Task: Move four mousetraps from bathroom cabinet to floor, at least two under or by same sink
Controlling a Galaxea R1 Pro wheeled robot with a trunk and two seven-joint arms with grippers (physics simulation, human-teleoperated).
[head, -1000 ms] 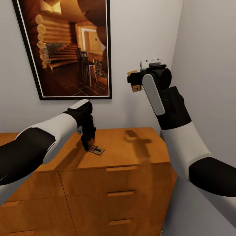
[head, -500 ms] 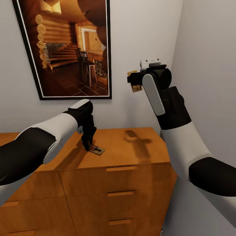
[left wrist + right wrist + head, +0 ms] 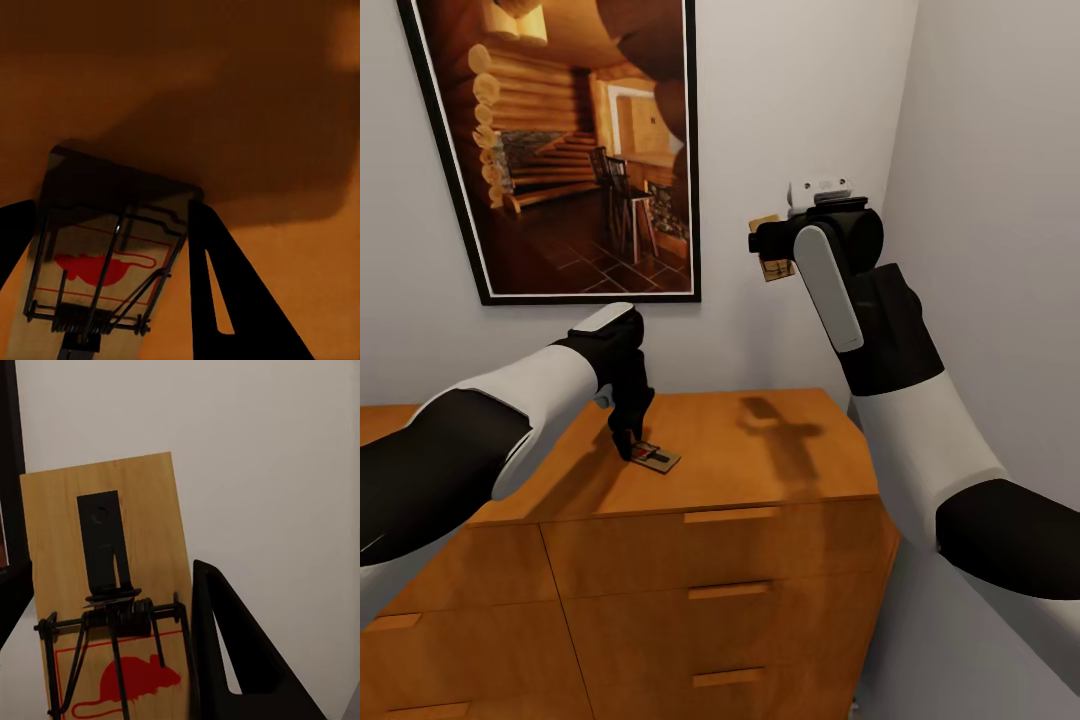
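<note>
Mousetraps are split: one [image 3: 657, 459] lies flat on the cabinet top [image 3: 760, 460] between the left hand's [image 3: 628, 440] fingers — the grip looks thin, so it may slip. The right hand [image 3: 765, 243] clenches another [image 3: 105, 585], raised near the wall.

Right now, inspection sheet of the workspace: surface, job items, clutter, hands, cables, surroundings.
Surface: cabinet top, orange-brown wood, drawer fronts with bar handles below.
Job's things: one mousetrap lies flat on the cabinet top; a second mousetrap is held up in the air near the wall.
Clutter: nothing seen.
Hands: left hand lowered onto the flat mousetrap, fingers either side of it in the left wrist view; grip cannot be confirmed. Right hand raised, shut on the second mousetrap.
Cables: nothing seen.
Surroundings: framed log-cabin picture on the pale wall behind; a side wall close on the right.
</note>
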